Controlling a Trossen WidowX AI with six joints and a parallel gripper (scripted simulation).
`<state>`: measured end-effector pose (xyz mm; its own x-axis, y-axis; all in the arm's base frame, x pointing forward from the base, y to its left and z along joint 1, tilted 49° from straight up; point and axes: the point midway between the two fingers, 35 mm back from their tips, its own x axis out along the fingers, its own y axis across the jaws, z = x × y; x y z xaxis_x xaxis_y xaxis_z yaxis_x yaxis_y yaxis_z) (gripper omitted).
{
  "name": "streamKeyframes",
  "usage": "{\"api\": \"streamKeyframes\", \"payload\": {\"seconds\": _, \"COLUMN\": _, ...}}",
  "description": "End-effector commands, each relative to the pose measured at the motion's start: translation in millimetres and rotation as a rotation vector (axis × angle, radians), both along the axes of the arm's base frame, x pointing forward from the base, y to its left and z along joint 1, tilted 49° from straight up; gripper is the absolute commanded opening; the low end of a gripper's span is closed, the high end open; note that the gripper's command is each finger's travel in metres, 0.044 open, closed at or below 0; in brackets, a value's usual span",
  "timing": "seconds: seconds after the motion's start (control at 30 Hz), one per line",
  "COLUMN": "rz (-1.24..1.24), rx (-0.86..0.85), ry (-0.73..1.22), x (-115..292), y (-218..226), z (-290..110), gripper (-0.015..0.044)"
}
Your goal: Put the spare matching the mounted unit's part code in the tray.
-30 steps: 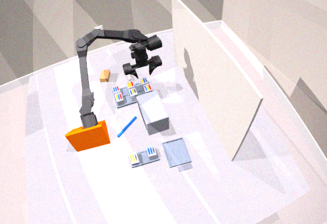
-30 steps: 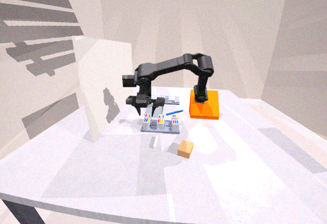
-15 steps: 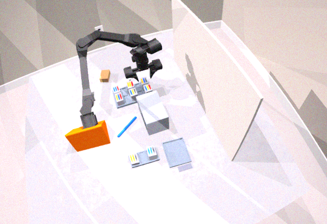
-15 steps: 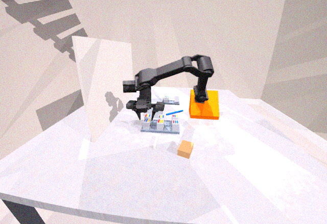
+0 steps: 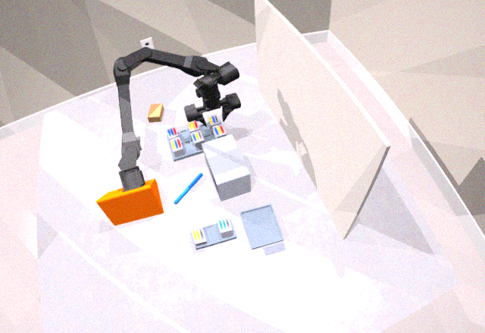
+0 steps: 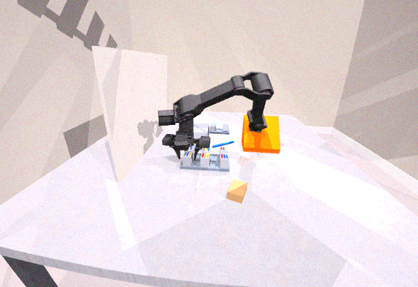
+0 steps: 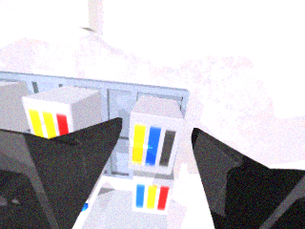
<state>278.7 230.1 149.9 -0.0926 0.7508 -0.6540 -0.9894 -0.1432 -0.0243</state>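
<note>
- Orange base block (image 5: 117, 208) at the left of the top view; the dark arm rises from it, its upright link vertical, elbow (image 5: 126, 63) bent at the top, forearm running rightward and slightly down to the wrist.
- Tan cube (image 5: 155, 112) on the table (image 5: 78, 266), left of the spares and apart from them.
- Blue pen (image 5: 188, 188) lying slantwise between the base block and the white box.
- Grey spares holder (image 5: 183, 152) carrying small white blocks with coloured stripe codes, among them a blue-red spare (image 5: 171, 131), a yellow-red spare (image 7: 46, 122) and a blue-yellow-red spare (image 7: 152, 197).
- Gripper (image 5: 211, 114) pointing straight down over the far right end of the holder, low among the blocks. Pincer part open, fingers standing apart with nothing clamped.
- Yellow-blue-black spare (image 7: 152, 143) between the two dark fingers in the wrist view, a gap visible on each side; it sits in its slot on the holder.
- White box (image 5: 226, 166) just beside the holder's near right corner; which face bears its code cannot be told.
- Second, smaller holder (image 5: 213, 235) nearer the camera, with a yellow-striped block (image 5: 198, 236) and a cyan-striped block (image 5: 224, 225).
- Shallow blue-grey tray (image 5: 261, 226) just right of the smaller holder, well apart from the gripper.
- Tall pale panel (image 5: 313, 125) standing upright at the right.
</note>
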Motion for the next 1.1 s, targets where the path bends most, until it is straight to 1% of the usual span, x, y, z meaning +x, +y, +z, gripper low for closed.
{"api": "streamKeyframes", "payload": {"seconds": 0.0, "rz": -0.006, "rx": -0.003, "ry": 0.006, "x": -1.8, "y": 5.0, "z": -6.4, "gripper": 0.0300}}
{"api": "streamKeyframes", "payload": {"seconds": 0.37, "rz": -0.006, "rx": -0.001, "ry": 0.006, "x": -2.8, "y": 8.0, "z": -8.7, "gripper": 0.0300}}
{"api": "streamKeyframes", "payload": {"seconds": 0.57, "rz": -0.001, "rx": 0.002, "ry": 0.003, "x": -2.8, "y": 8.0, "z": -7.4, "gripper": 0.0142}}
{"api": "streamKeyframes", "payload": {"seconds": 0.77, "rz": -0.001, "rx": 0.002, "ry": 0.003, "x": -2.8, "y": 8.0, "z": -7.4, "gripper": 0.0103}}
{"api": "streamKeyframes", "payload": {"seconds": 0.9, "rz": -0.001, "rx": 0.002, "ry": 0.003, "x": -2.8, "y": 8.0, "z": -7.4, "gripper": 0.0000}}
{"api": "streamKeyframes", "payload": {"seconds": 1.07, "rz": -0.001, "rx": 0.002, "ry": 0.003, "x": -2.8, "y": 8.0, "z": -7.4, "gripper": 0.0000}}
